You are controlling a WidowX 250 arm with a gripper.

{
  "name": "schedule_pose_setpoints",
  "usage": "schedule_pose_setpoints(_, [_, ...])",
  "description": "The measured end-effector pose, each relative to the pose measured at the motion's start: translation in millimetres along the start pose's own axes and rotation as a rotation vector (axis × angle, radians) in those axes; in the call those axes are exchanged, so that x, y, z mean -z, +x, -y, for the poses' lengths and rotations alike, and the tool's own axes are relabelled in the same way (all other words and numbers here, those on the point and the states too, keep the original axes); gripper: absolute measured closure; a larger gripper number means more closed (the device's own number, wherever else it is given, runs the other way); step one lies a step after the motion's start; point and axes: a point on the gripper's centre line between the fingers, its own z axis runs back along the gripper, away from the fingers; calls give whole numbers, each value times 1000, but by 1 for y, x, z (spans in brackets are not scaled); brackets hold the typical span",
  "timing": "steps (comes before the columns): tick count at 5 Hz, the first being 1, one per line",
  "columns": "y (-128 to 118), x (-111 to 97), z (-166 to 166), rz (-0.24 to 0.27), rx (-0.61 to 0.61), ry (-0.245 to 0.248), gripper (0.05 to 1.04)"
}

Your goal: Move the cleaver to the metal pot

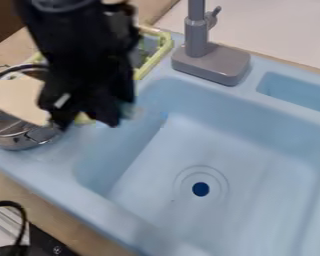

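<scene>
Cleaver [17, 97] beside your pincer [86, 119], over the metal pot [17, 141].
In the camera view, you see the pale blade of the cleaver to the left of the pincer, at a slant, with its right end meeting the dark outline of the pincer. The blade covers a part of the pot's opening; whether it touches the rim, I cannot tell. Whether your pincer is open, closed or gripping the cleaver, I also cannot tell you. The pincer hangs near the upper left corner of the blue sink [209, 145], in front of the yellow-green rack [164, 47], and the grey faucet [211, 62] stands to the right.
</scene>
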Motion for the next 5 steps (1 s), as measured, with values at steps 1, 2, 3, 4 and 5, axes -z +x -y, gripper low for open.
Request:
schedule_pose_setpoints(1, [17, -2, 4, -7, -65, -4, 874])
schedule_pose_setpoints(2, [32, 2, 8, 5, -100, 10, 874])
schedule_pose_setpoints(3, [47, 0, 13, 21, -140, 9, 874])
schedule_pose_setpoints(4, [57, 1, 14, 40, -165, 16, 874])
schedule_pose_setpoints(5, [65, 3, 14, 70, -178, 17, 874])
